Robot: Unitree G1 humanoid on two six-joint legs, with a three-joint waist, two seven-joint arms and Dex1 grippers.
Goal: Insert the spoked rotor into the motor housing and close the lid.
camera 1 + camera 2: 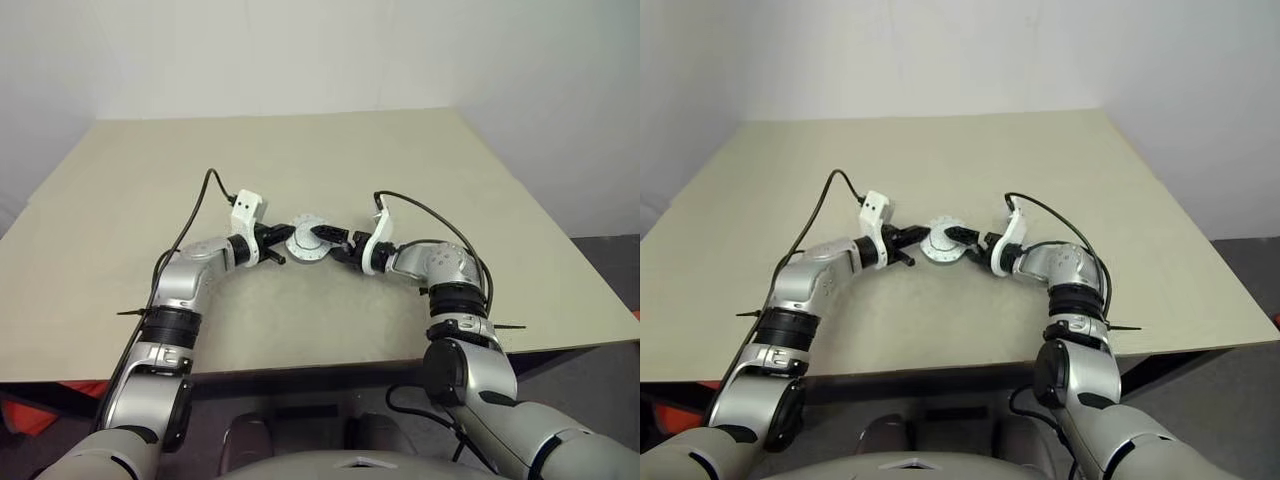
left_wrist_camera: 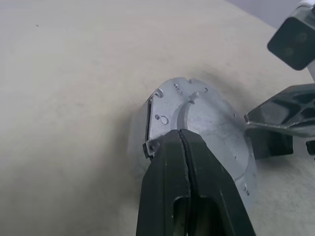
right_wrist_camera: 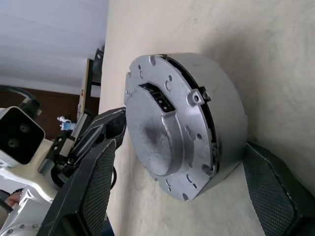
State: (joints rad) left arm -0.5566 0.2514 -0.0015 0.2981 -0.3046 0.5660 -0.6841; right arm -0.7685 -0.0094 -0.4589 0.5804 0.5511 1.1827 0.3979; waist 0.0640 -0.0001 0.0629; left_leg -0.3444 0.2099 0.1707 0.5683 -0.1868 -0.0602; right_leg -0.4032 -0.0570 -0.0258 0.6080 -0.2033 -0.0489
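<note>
The motor housing (image 1: pixel 305 244) rests on the tan table (image 1: pixel 420 170) between my two grippers, its grey wall (image 3: pixel 227 110) showing in the right wrist view. The dull grey lid (image 3: pixel 162 132) sits on top of it, smooth face with a raised centre outward. My left gripper (image 2: pixel 181 135) is shut, and its joined fingertips touch the lid's edge (image 2: pixel 206 118). My right gripper (image 3: pixel 181 152) is open wide, with one finger (image 3: pixel 93 182) on each side of the housing. The spoked rotor is hidden.
The tabletop around the housing is bare tan board, with its front edge (image 1: pixel 300 368) close under my arms. Black cables (image 1: pixel 195 215) loop from both wrists above the table. A pale wall stands behind the far edge.
</note>
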